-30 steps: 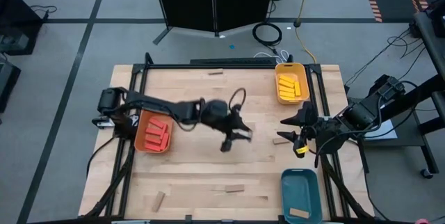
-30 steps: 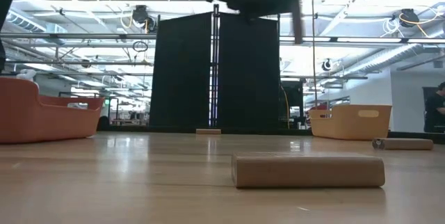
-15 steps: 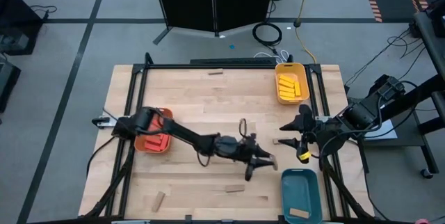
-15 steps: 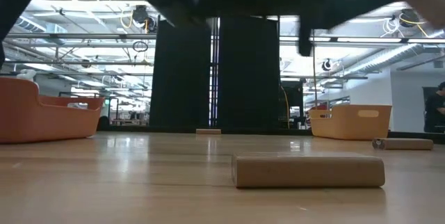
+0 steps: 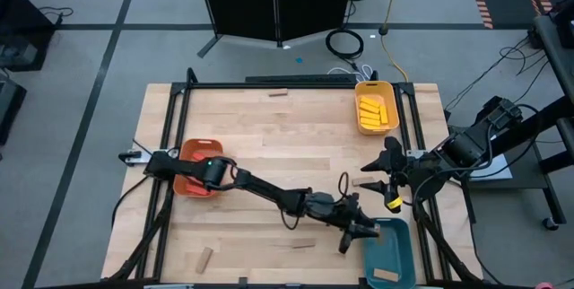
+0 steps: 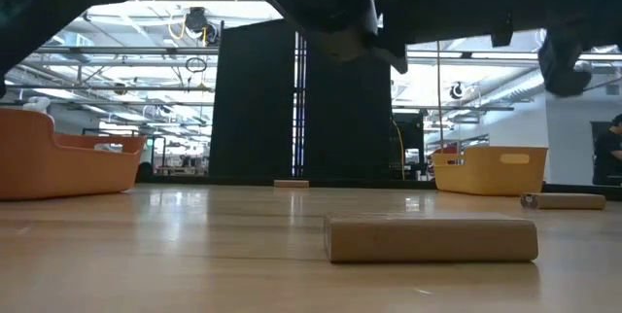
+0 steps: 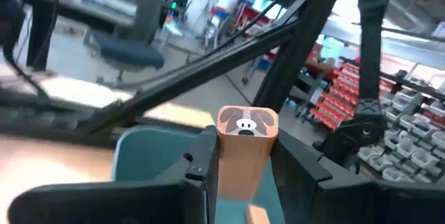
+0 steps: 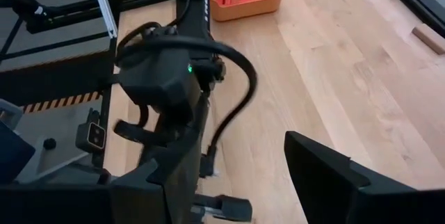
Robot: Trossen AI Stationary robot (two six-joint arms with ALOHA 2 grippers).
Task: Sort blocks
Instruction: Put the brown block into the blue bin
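An orange tray (image 5: 186,159) sits at nine o'clock on the wooden table (image 5: 269,136), at its left edge. A yellow tray (image 5: 376,87) stands at one o'clock near the far right corner, and a teal tray (image 5: 390,251) lies at five o'clock by the near right edge. Beyond the table at twelve o'clock a black panel (image 5: 278,2) stands on the grey floor, with a coiled black cable (image 5: 345,42) and a yellow cable (image 5: 392,6) just beside it
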